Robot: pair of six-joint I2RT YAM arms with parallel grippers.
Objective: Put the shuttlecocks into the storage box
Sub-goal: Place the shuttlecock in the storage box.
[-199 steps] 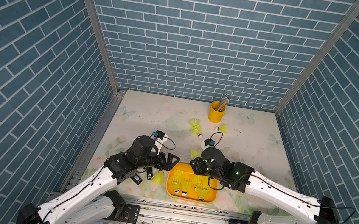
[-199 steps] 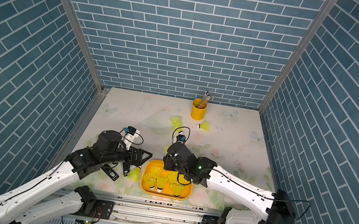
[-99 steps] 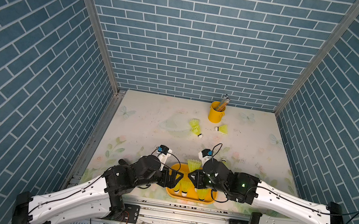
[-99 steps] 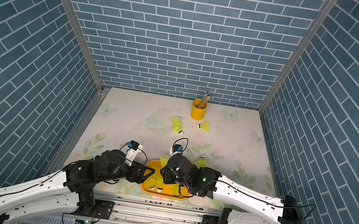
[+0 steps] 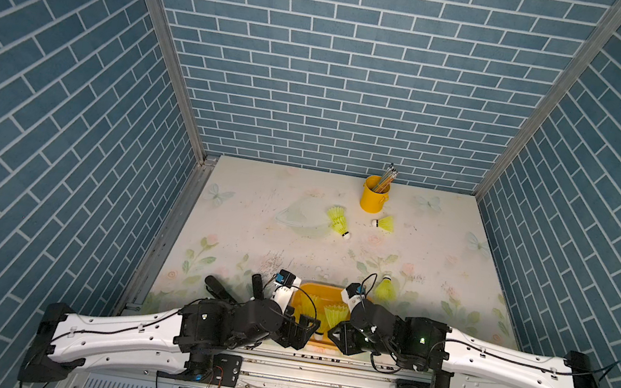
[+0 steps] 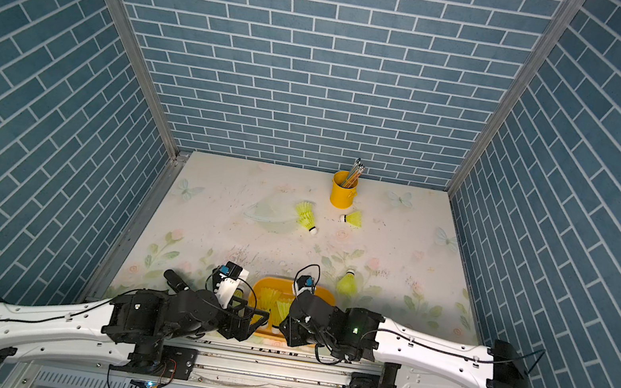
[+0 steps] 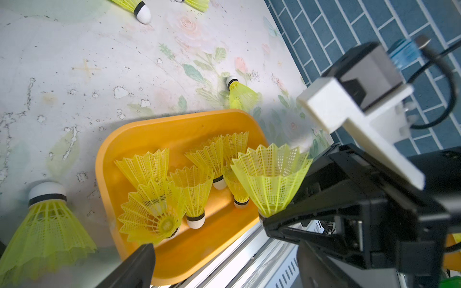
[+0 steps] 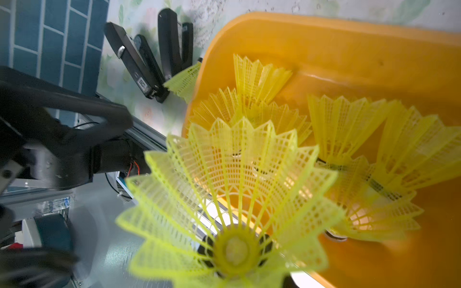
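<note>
R pincer (image 8: 235, 245) clamps 1 shuttlecock (image 7: 272, 174) by its tip, skirt up, over storage box (image 7: 162, 132) near edge. L pincer (image 5: 302, 332) wide open, empty, by box's left end. Box glossy orange plastic, rounded corners; skirt neon ribbed mesh.

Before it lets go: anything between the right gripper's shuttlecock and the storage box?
Nothing visible does. The right gripper holds the shuttlecock skirt-up at the storage box's near rim; shuttlecocks already inside stand close beside it, so the landing spot looks tight.
</note>
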